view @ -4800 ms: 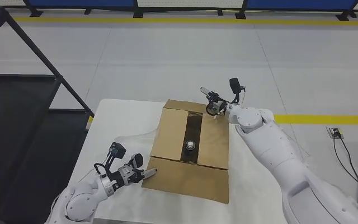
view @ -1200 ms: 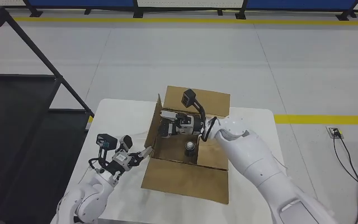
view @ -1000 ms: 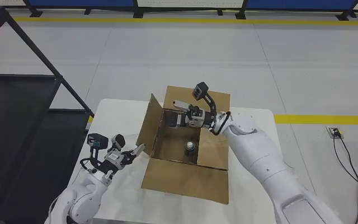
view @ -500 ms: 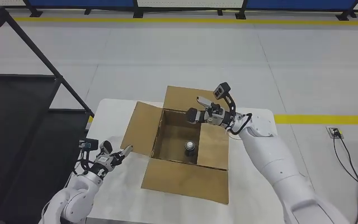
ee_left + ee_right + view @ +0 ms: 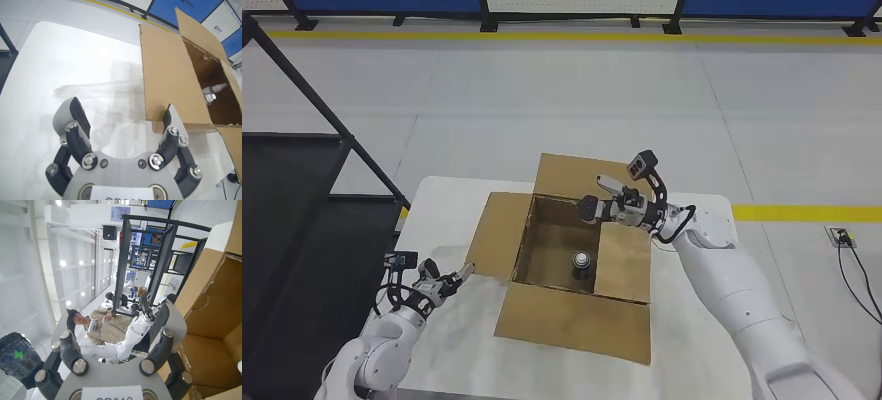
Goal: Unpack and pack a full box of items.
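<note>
Cardboard box [image 5: 577, 325], flaps spread; left gripper [image 5: 122, 111] gapes empty beside it, right gripper [image 5: 594, 197] wide and empty above its far rim.

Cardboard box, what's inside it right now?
Inside the cardboard box: a white-capped bottle and a nozzle-tipped bottle beside it. Anything under the inward-folded flap is covered.

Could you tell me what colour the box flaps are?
Plain brown cardboard flaps; best in the left wrist view.

A robotics lab hall: taped yellow floor line [image 5: 542, 36], blue partition panels [image 5: 382, 5], black metal racks [image 5: 120, 262].
</note>
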